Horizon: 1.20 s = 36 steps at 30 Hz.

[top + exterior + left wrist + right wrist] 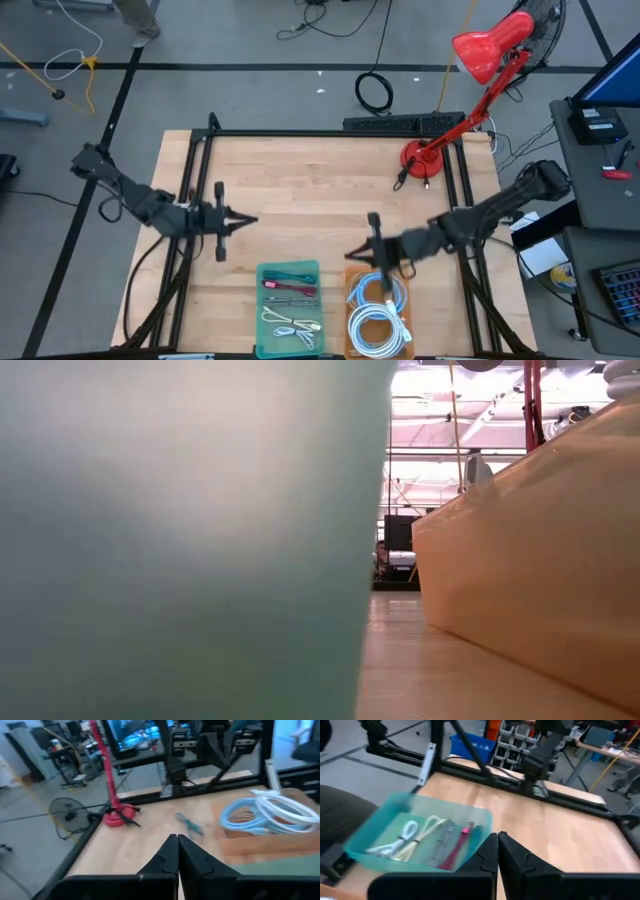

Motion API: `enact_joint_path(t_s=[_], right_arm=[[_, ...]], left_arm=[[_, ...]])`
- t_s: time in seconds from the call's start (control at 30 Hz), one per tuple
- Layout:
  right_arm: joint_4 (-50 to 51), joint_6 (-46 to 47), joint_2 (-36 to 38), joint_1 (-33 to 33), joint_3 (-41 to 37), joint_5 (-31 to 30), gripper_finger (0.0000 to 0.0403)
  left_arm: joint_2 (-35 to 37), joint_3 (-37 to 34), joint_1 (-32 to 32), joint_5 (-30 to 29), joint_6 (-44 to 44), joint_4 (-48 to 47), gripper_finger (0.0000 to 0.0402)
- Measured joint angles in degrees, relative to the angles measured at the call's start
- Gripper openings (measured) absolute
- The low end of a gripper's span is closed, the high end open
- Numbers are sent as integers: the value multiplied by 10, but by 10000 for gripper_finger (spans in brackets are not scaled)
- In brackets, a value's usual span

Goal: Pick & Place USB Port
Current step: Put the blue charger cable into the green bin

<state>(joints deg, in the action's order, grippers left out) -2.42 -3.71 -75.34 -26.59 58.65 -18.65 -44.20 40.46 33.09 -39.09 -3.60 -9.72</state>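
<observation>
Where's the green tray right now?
In the high view the green tray sits at the table's near edge, just left of the orange tray, between both grippers.

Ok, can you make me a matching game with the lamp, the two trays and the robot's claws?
Things:
1. lamp
2. teal tray
3. orange tray
4. left gripper

Matches:
a. holds coiled white and blue cables
b. red, at the table's far right corner
c. shut, over bare wood
d. holds a few thin cables, red, green and white

Pairs: 1-b, 2-d, 3-a, 4-c
</observation>
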Motion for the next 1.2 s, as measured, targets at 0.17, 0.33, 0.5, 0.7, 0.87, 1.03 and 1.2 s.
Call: enact_joint_path(t_s=[0.17, 0.33, 0.5, 0.7, 0.87, 1.03, 1.2], right_arm=[[5, -58, 60, 62, -34, 27, 0], [6, -34, 136, 145, -102, 38, 0], [53, 83, 209, 246, -169, 38, 0], [60, 192, 254, 330, -220, 40, 0], [131, 170, 251, 362, -239, 148, 0], [228, 173, 246, 391, -217, 265, 1], [337, 127, 231, 398, -157, 263, 29]], left_arm=[[52, -26, -66, 32, -37, 1, 0], [101, -44, -154, 79, -22, -28, 0], [124, -44, -221, 132, 13, -86, 0], [119, -44, -263, 155, -9, -74, 0], [119, -45, -285, 188, -20, -72, 0], [119, -80, -304, 192, -23, -49, 0], [119, -114, -348, 214, -4, -33, 0]])
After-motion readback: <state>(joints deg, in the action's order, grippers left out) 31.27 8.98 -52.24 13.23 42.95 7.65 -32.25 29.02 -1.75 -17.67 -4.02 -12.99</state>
